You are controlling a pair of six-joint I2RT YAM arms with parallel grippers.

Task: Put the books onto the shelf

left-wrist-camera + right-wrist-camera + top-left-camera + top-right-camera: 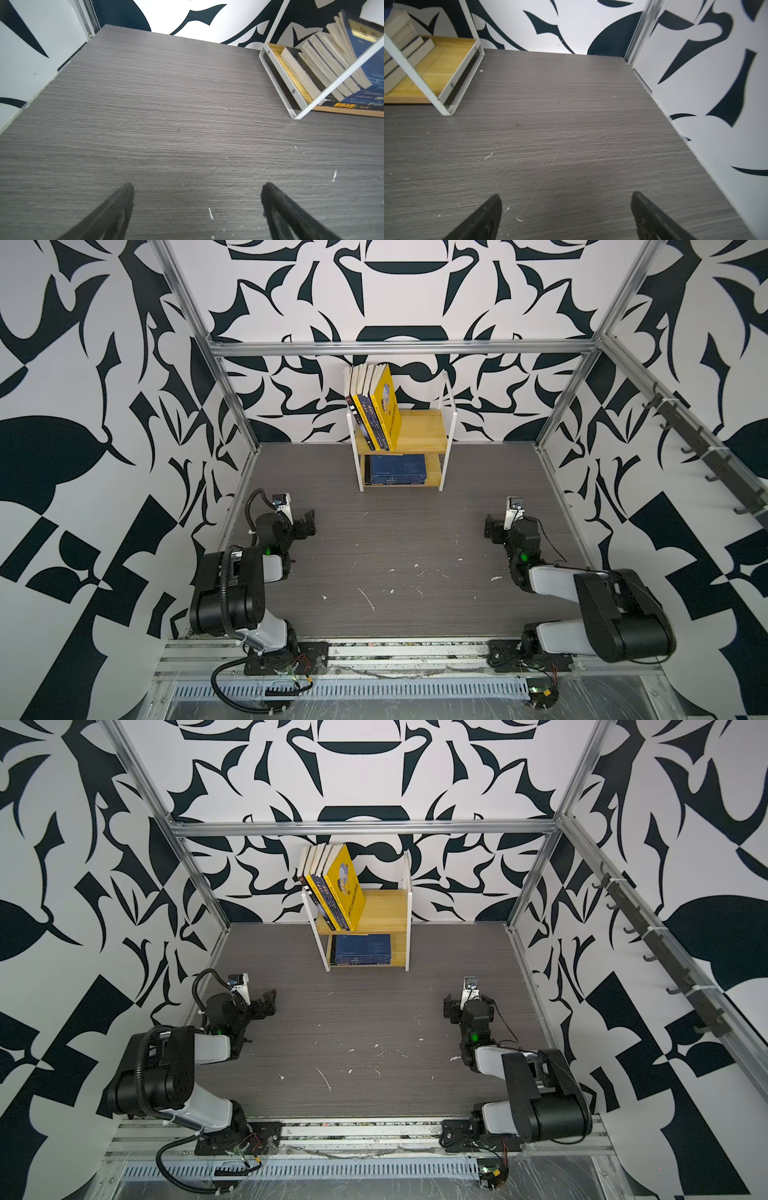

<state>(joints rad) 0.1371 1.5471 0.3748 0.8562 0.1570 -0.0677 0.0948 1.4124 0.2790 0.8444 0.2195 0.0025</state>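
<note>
The shelf (444,448) (405,928) stands at the back middle of the table against the wall. Several books (374,406) (332,890) stand upright on its top board, leaning left, with a yellow cover (390,404) outermost. More navy books (397,470) (362,949) lie stacked flat on the bottom board. My left gripper (308,522) (269,1001) (197,187) hovers open and empty over the table's left side. My right gripper (490,526) (451,1009) (565,197) is open and empty on the right. The wrist views show the shelf (280,71) (442,62) and book edges (324,62) (400,27).
The grey wood table (395,572) carries small white chips and scratches. Patterned black-and-white walls and an aluminium frame (399,349) enclose it on three sides. A rail of dark hooks (702,448) runs along the right wall. Both arm bases sit at the front edge.
</note>
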